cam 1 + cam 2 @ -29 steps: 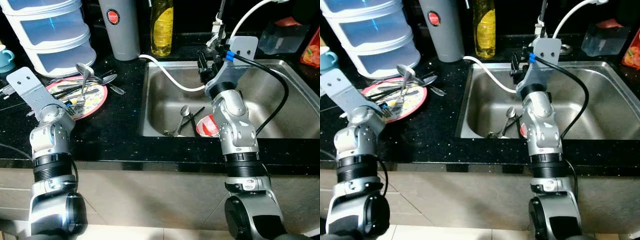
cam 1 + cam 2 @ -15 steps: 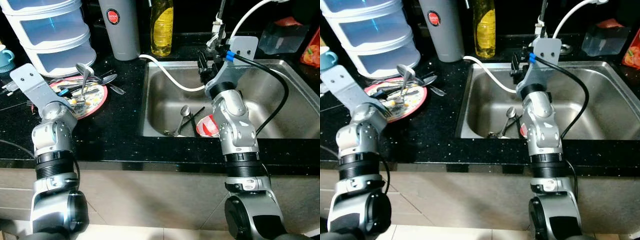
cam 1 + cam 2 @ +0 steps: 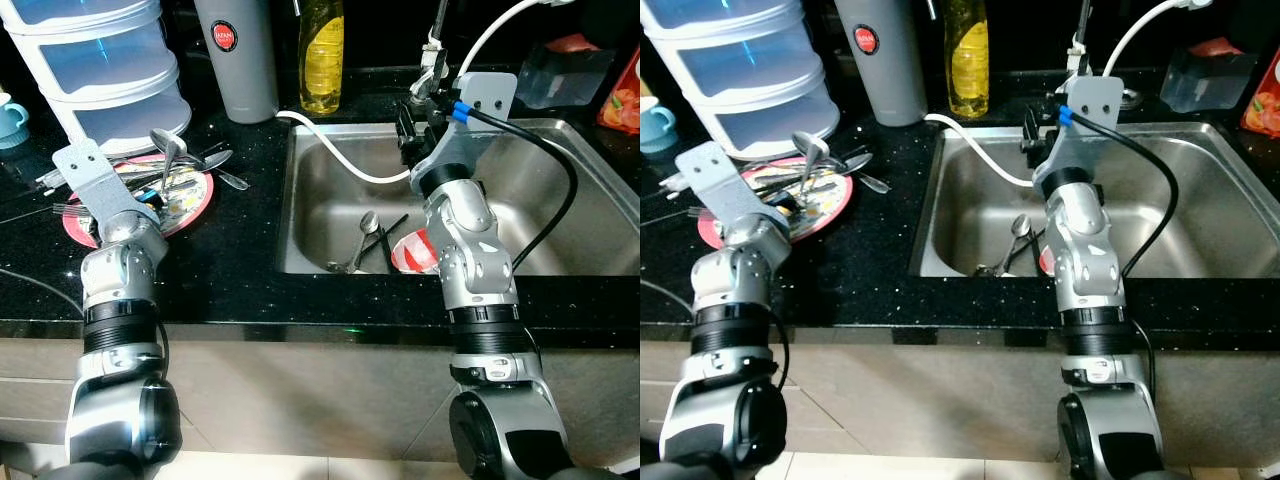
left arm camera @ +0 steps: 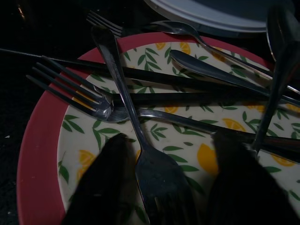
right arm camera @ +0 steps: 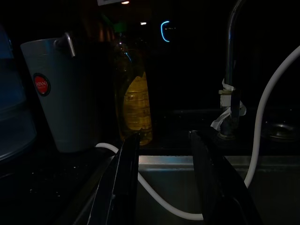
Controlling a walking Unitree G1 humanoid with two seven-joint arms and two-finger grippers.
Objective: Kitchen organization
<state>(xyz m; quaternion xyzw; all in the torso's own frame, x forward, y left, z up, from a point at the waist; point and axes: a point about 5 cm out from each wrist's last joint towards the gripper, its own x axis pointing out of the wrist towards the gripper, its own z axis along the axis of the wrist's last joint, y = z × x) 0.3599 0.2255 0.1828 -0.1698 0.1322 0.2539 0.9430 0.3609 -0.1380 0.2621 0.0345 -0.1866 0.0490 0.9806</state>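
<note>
A red-rimmed plate (image 3: 196, 197) with a lemon and leaf pattern lies on the black counter left of the sink, piled with several forks and spoons (image 3: 170, 160). My left gripper (image 4: 171, 187) hovers low over this plate, open, and a fork's head (image 4: 157, 178) lies between its two fingers (image 4: 108, 183). In the sink (image 3: 560, 160) lie a spoon (image 3: 368, 225), dark chopsticks and a red-and-white piece (image 3: 412, 252). My right gripper (image 5: 164, 187) is held above the sink's back left corner, open and holding nothing, pointing at the faucet side.
Stacked white containers (image 3: 100, 60), a grey jug (image 3: 237, 55) and a yellow soap bottle (image 3: 323, 55) stand along the back. A white hose (image 3: 340, 150) runs from the counter into the sink by the faucet (image 3: 432, 50). A teal cup (image 3: 10, 115) sits far left.
My left arm has swung right and in over the plate, its wrist now above the plate's near side. The right arm and the sink's contents have not moved.
</note>
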